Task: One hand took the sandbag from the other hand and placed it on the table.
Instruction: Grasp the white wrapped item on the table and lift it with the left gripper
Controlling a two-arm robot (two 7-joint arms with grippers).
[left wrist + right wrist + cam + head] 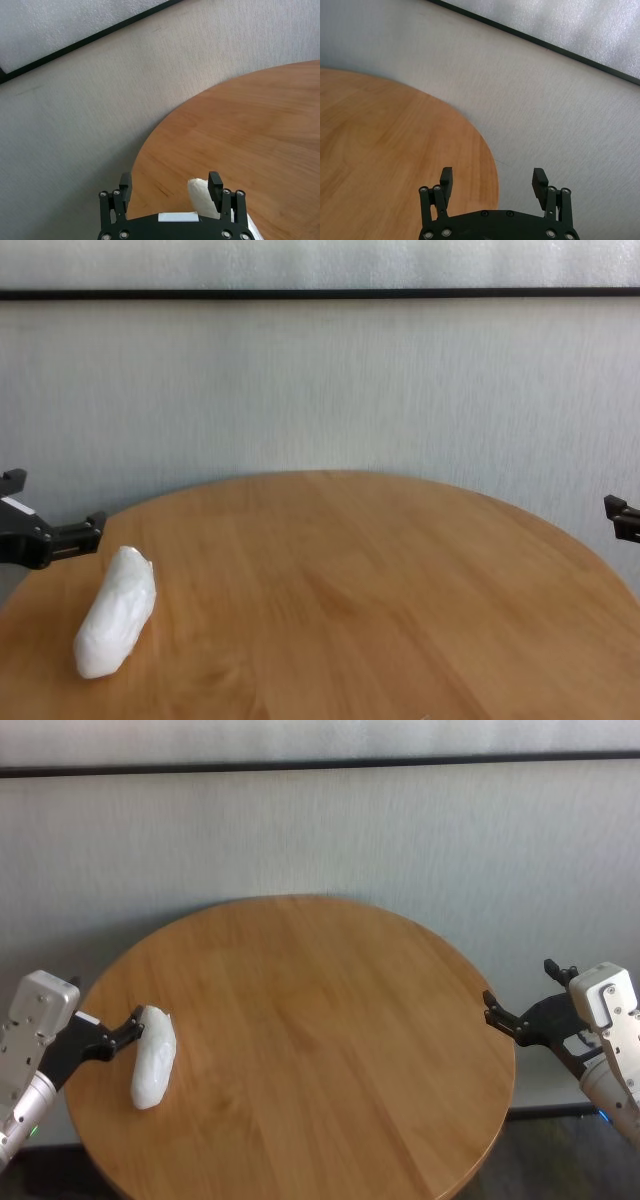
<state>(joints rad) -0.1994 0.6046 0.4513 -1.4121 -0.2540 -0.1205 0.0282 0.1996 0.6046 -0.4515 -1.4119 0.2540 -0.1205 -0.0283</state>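
**Operator:** While the sandbag [153, 1057] lies flat on the table [330, 1020], which step applies?

**Technician:** Judged from the layout, this is either the start, before pickup, or the end, after placement; the views do not settle which. The left gripper [122, 1032] has its jaws spread wide and holds nothing. The bag's far end sits well below one fingertip, partly ahead of the jaw gap, not enclosed by it. The right gripper [520, 1005] also stands open and empty, off the table's opposite edge, with the bag well apart from its jaws.

**Operator:** What does the next move call for?

**Technician:** If pickup is pending, centre the left jaws across the bag before closing; the soft pouch may sag or slip.

**Operator:** Which view adds information?

**Technician:** The left wrist view shows the bag's tip below one finger [215, 187], with the gap vacant. The chest view shows the whole bag resting on the table, yet cuts off most of both grippers.
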